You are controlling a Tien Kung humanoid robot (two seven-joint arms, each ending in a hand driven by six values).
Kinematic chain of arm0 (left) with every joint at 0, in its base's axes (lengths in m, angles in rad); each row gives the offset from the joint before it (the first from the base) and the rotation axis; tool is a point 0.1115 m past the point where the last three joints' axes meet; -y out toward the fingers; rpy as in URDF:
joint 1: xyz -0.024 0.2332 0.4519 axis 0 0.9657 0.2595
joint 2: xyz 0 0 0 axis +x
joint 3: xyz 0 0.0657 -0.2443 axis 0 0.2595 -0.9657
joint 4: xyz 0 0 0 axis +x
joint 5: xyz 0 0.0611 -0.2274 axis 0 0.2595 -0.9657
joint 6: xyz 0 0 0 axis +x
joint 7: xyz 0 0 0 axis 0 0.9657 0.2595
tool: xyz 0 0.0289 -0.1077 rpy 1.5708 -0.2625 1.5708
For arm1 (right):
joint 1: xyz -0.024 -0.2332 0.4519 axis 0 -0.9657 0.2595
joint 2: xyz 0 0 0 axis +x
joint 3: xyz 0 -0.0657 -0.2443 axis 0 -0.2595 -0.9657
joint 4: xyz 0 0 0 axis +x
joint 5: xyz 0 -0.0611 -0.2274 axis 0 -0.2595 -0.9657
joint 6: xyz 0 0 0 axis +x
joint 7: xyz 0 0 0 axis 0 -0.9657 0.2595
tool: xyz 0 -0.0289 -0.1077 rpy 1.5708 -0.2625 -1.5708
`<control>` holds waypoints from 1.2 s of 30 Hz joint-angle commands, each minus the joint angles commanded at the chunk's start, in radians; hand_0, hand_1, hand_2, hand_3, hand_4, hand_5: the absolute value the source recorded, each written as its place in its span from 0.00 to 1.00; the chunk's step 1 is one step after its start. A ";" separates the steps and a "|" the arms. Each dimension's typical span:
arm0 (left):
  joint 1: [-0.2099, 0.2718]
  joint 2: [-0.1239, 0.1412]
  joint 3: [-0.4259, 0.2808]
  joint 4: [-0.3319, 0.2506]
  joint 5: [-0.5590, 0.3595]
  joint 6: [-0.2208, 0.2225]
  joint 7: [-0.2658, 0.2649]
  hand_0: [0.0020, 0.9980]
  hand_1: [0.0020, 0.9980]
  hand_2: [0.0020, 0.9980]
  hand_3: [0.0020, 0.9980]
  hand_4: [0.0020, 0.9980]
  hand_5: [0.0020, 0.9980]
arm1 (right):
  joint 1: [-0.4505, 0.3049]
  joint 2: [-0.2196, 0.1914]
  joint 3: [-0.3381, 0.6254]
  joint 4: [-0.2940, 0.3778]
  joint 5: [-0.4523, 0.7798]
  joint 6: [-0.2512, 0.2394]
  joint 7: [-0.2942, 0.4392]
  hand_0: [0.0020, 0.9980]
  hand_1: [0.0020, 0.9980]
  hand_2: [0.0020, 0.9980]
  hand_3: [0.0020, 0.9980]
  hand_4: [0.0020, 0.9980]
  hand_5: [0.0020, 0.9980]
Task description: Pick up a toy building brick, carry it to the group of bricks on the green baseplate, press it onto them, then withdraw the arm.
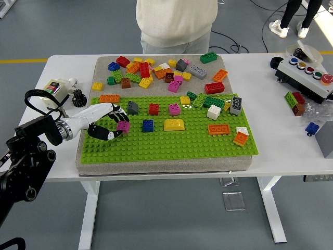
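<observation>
While the left hand (106, 124) hovers near the baseplate's (166, 146) left edge, its fingers pinch a small pink brick (123, 126), held low over the studs, probably so it can be carried to the bricks farther right. Blue (148, 125) and yellow (174, 124) bricks sit mid-plate; loose bricks (161, 70) crowd the far edge.

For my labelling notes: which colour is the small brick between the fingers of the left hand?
Magenta pink brick, pinched by the left hand; the head view shows it best.
</observation>
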 joint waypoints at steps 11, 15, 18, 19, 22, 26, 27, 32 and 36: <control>0.032 -0.008 -0.016 -0.020 0.000 -0.003 0.009 0.63 0.60 0.58 0.56 0.45 0.00 | -0.002 -0.002 0.006 0.000 0.001 0.003 -0.001 0.73 0.66 0.70 0.57 0.91 0.50; 0.041 -0.013 -0.017 -0.028 0.000 -0.007 0.012 0.63 0.60 0.58 0.56 0.46 0.00 | -0.001 -0.001 0.006 0.000 0.001 0.003 -0.001 0.73 0.66 0.70 0.57 0.91 0.50; 0.045 -0.013 -0.018 -0.033 0.000 -0.010 0.015 0.63 0.60 0.58 0.56 0.46 0.00 | -0.001 -0.001 0.007 0.000 0.001 0.003 0.000 0.73 0.66 0.70 0.57 0.91 0.50; 0.047 -0.013 -0.018 -0.035 0.000 -0.011 0.015 0.63 0.60 0.58 0.56 0.46 0.00 | -0.002 -0.001 0.008 0.000 0.001 0.004 -0.001 0.73 0.66 0.70 0.57 0.91 0.50; 0.051 -0.014 -0.019 -0.041 0.000 -0.014 0.016 0.63 0.60 0.58 0.56 0.46 0.00 | -0.004 -0.002 0.009 0.000 0.001 0.005 -0.002 0.73 0.66 0.70 0.57 0.91 0.50; 0.053 -0.016 -0.019 -0.042 0.000 -0.016 0.017 0.64 0.60 0.58 0.56 0.46 0.00 | -0.004 -0.002 0.008 0.000 0.001 0.005 -0.001 0.73 0.66 0.70 0.57 0.91 0.50; 0.053 -0.016 -0.019 -0.041 0.000 -0.017 0.017 0.64 0.60 0.58 0.56 0.46 0.00 | -0.004 -0.002 0.008 0.000 0.001 0.004 -0.001 0.73 0.66 0.70 0.57 0.91 0.50; 0.057 -0.017 -0.019 -0.043 0.000 -0.019 0.019 0.64 0.60 0.58 0.56 0.47 0.00 | -0.002 -0.001 0.009 0.000 0.002 0.003 0.001 0.73 0.66 0.70 0.57 0.91 0.50; 0.060 -0.017 -0.022 -0.046 0.000 -0.021 0.020 0.64 0.60 0.58 0.56 0.47 0.00 | -0.004 -0.001 0.010 0.000 0.002 0.005 0.000 0.73 0.66 0.70 0.57 0.91 0.50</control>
